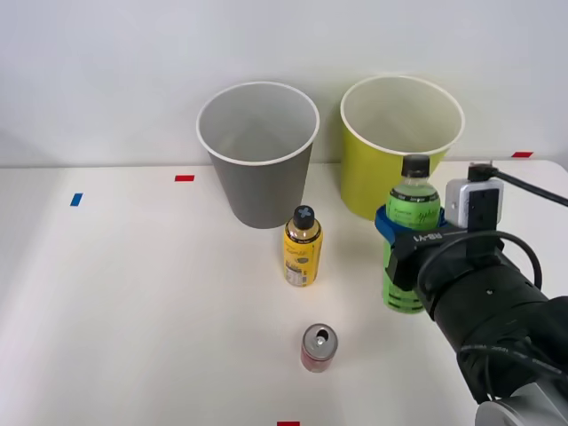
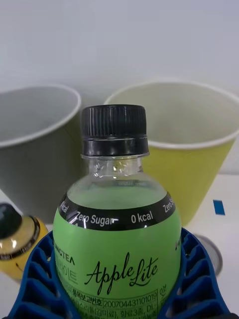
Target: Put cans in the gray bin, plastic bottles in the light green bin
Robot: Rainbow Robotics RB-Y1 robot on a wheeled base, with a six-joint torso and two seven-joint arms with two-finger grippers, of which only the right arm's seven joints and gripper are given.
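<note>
My right gripper [image 1: 405,234] is shut on a green-labelled plastic bottle [image 1: 412,209] with a black cap, held upright just in front of the light green bin [image 1: 368,169]. In the right wrist view the blue fingers [image 2: 35,279] hug both sides of the bottle [image 2: 117,234]. Whether its base rests on the table I cannot tell. The gray bin [image 1: 259,182] stands left of the light green bin [image 2: 194,159]; both are upright with their mouths open. A short red can [image 1: 318,347] with a silver top stands nearer me on the table.
A small yellow bottle [image 1: 303,251] with a black cap stands upright in front of the gray bin [image 2: 35,159], left of my gripper. Red tape marks [image 1: 184,178] and a blue one [image 1: 76,200] lie on the white table. A wall rises behind the bins.
</note>
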